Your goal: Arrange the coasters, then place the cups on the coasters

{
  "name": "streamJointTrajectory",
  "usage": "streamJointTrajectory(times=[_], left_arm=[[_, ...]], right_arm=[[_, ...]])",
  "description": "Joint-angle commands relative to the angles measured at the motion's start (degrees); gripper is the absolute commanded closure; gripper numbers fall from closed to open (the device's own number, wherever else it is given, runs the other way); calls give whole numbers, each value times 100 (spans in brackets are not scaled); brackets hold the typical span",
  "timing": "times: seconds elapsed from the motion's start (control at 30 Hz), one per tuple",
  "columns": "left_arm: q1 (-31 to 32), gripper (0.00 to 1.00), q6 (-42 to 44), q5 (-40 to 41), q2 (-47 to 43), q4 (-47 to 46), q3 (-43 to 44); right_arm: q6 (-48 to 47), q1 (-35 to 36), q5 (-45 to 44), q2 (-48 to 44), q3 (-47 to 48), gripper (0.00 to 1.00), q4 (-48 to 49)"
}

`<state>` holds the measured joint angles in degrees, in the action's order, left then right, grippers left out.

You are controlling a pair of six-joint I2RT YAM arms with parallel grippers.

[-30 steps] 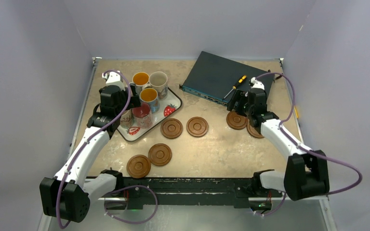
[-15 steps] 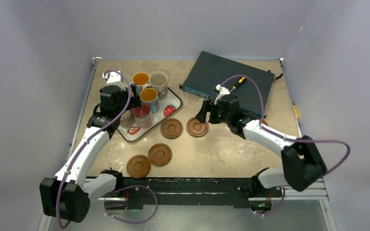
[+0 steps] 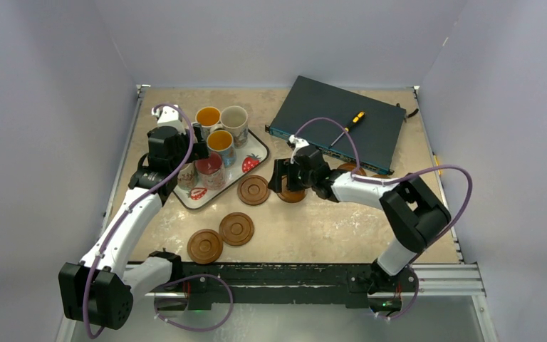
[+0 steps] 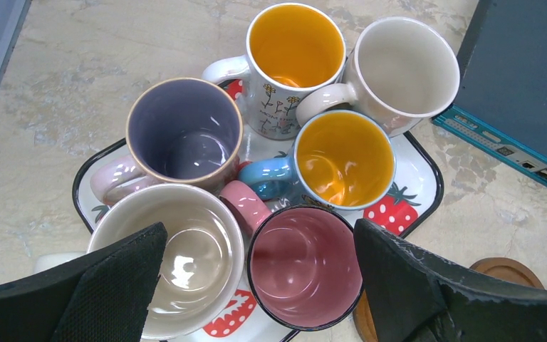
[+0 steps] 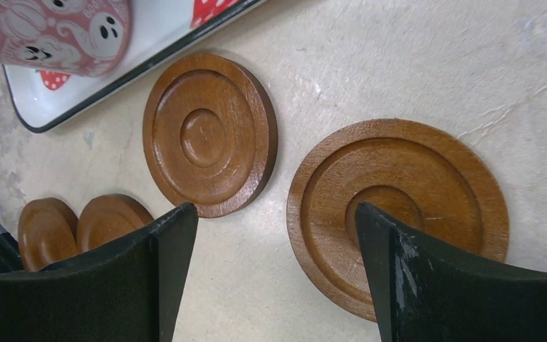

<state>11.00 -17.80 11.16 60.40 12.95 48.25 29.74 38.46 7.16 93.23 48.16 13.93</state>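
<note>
Several cups stand packed on the strawberry tray (image 4: 419, 187): purple-lined (image 4: 184, 135), orange-lined patterned (image 4: 295, 50), cream (image 4: 406, 64), blue (image 4: 343, 157), beige (image 4: 178, 256) and pink (image 4: 303, 263). My left gripper (image 4: 260, 231) (image 3: 198, 151) hangs open above them, its fingers either side of the pink cup. My right gripper (image 5: 276, 210) (image 3: 279, 178) is open low over the table, one finger over a coaster (image 5: 399, 206) (image 3: 293, 194), with another coaster (image 5: 210, 132) (image 3: 254, 190) beside it. Two coasters (image 3: 236, 229) (image 3: 205, 246) lie nearer the front. One coaster (image 3: 349, 168) shows partly behind the right arm.
A dark flat box (image 3: 327, 114) sits at the back right with a screwdriver (image 3: 349, 127) on it. In the right wrist view, the tray's corner (image 5: 149, 50) and a pink ghost-print cup (image 5: 50, 32) lie just beyond the coasters. Walls enclose the table on three sides.
My right arm has swung left from the two coasters by the box to the middle coaster, jaws widening slightly. The left arm and the cups have not moved.
</note>
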Motion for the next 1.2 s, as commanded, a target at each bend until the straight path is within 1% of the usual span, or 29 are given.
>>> streamJointTrajectory(times=[0.0, 0.13, 0.3, 0.5, 0.6, 0.87, 0.97, 1.17], left_arm=[[21, 2, 77, 67, 47, -80, 179], [16, 2, 75, 87, 77, -53, 201], [18, 2, 74, 104, 49, -56, 189], [22, 2, 58, 73, 81, -55, 184], [17, 2, 49, 14, 92, -62, 187], [23, 2, 31, -102, 136, -98, 185], [23, 3, 22, -189, 156, -113, 185], [16, 3, 22, -211, 152, -117, 178]], right_arm=[[117, 123, -141, 220, 262, 15, 189], [236, 169, -407, 306, 293, 15, 128], [459, 172, -1066, 499, 467, 15, -396], [776, 171, -1584, 588, 371, 16, -572], [1043, 173, -1817, 625, 417, 16, -935], [1209, 153, -2851, 625, 531, 16, -1374], [1254, 123, -3040, 602, 586, 16, -1528], [1183, -63, -3286, 574, 625, 16, -1501]])
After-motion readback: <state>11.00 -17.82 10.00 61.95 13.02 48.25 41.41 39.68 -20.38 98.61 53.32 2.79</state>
